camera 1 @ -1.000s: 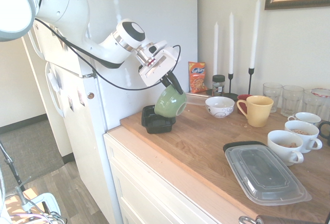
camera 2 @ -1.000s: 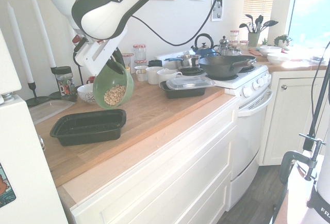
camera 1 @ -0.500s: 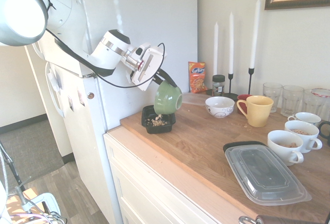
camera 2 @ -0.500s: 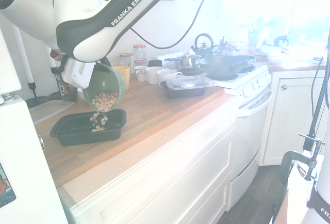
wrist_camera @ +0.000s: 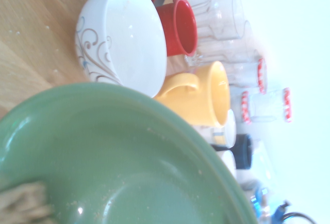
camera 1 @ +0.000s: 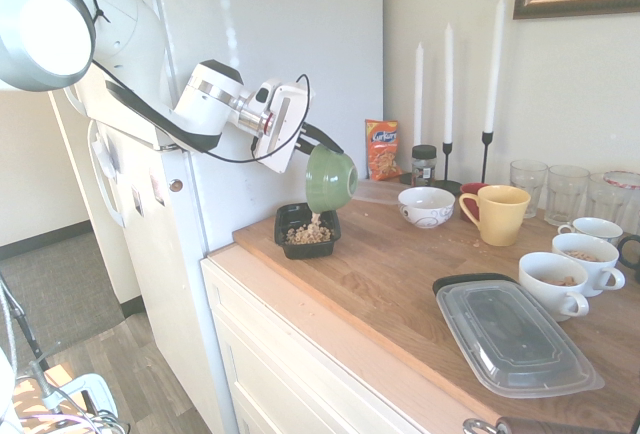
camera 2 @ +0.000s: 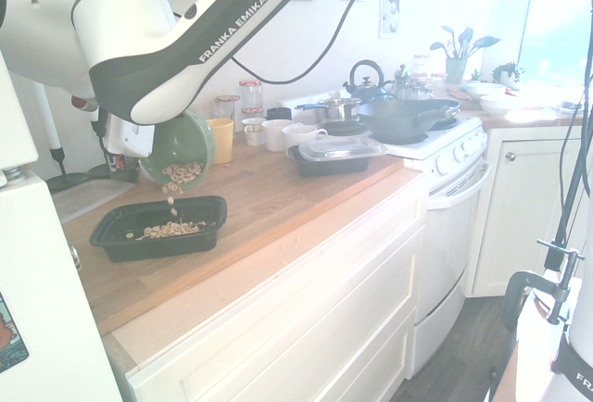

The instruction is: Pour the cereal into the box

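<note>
My gripper (camera 1: 321, 144) is shut on the rim of a green bowl (camera 1: 331, 177), which it holds tipped steeply over the box (camera 1: 306, 232), a small black tray at the counter's left end. Light-tan cereal (camera 1: 316, 220) falls from the bowl's lip onto a heap in the tray. In the second exterior view some cereal (camera 2: 182, 174) still clings inside the green bowl (camera 2: 190, 143), a few pieces are in mid-air, and more lie in the box (camera 2: 208, 207). In the wrist view the bowl's inside (wrist_camera: 129, 172) fills the lower half, with cereal (wrist_camera: 20, 208) at one corner.
Behind the bowl stand a white patterned bowl (camera 1: 426, 206), a yellow mug (camera 1: 497, 214), an orange snack bag (camera 1: 381, 150) and candles (camera 1: 447, 84). White mugs (camera 1: 555, 282) and a clear-lidded black container (camera 1: 515, 334) sit to the right. The fridge (camera 1: 280, 44) borders the counter's left end.
The bowl has tipped further and shifted over the box. Cereal that was all in the bowl a second ago now pours out and heaps in the tray.
</note>
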Robot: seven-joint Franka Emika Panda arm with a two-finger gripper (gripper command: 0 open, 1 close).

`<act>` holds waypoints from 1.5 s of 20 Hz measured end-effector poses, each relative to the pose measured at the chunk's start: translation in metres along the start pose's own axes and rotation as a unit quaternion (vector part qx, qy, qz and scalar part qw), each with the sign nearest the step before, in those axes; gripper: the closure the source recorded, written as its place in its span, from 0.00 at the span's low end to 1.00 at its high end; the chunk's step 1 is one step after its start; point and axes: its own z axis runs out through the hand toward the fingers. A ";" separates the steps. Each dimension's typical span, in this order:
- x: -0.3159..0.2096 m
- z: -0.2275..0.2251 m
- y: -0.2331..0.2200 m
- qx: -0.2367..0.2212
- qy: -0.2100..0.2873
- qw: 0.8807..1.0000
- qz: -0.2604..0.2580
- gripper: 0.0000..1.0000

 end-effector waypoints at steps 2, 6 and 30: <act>-0.001 0.000 -0.001 -0.004 0.014 1.000 -0.007 1.00; 0.001 -0.001 -0.001 -0.005 0.026 1.000 -0.011 1.00; -0.003 -0.015 0.001 -0.010 0.105 0.994 -0.038 1.00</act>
